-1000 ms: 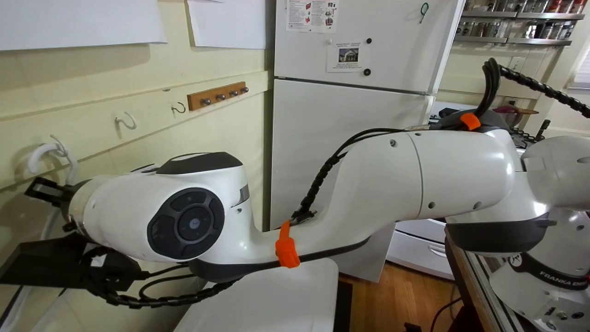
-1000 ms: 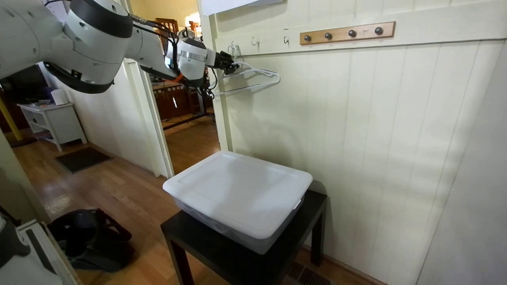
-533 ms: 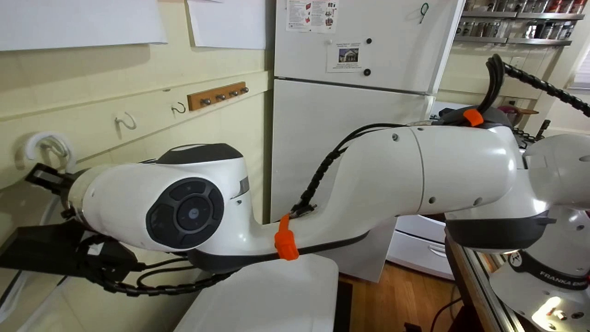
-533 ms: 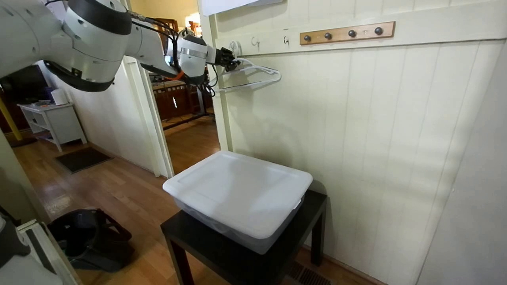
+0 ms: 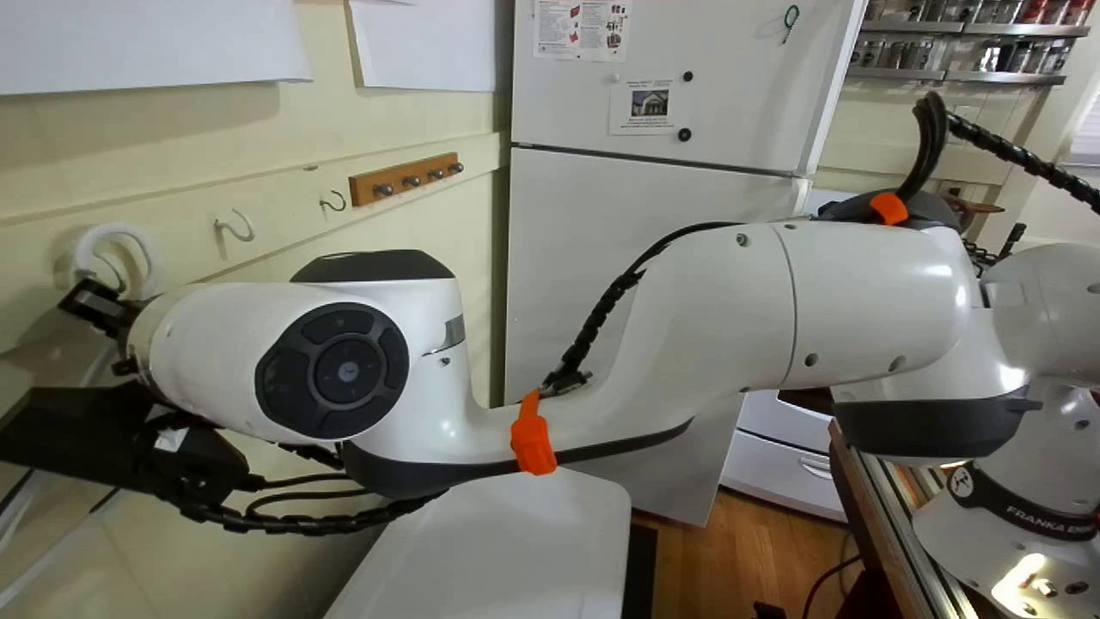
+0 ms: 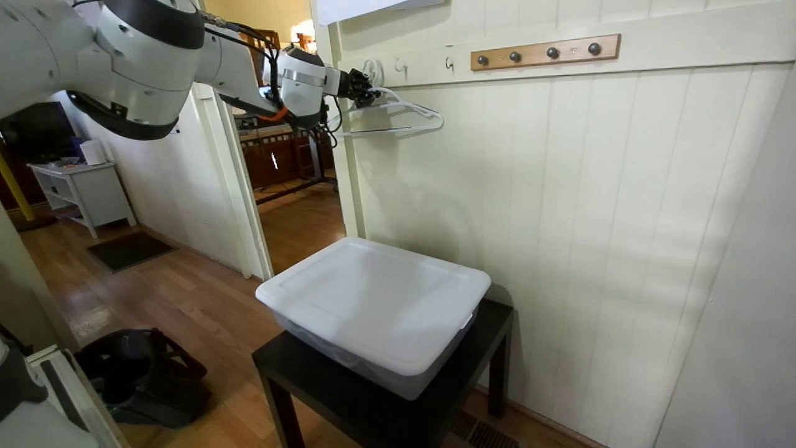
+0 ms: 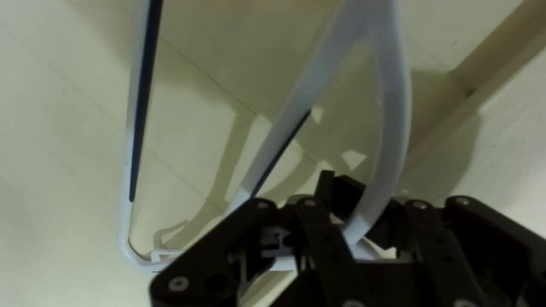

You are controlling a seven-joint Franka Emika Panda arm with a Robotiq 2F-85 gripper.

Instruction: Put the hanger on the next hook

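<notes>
Before the pale panelled wall, left of the wooden peg rack in both exterior views, the gripper pinches the hanger, its curved hook above the grip and its frame spreading lower, with the arm extended nearly level.

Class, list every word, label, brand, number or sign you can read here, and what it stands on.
"FRANKA EM", cut off by the picture's edge: on the black curved band of the white robot base.
Too small to read: print on the white paper with small red pictures.
Also too small: print on the white card with a house photo.
Nothing else is readable.
</notes>
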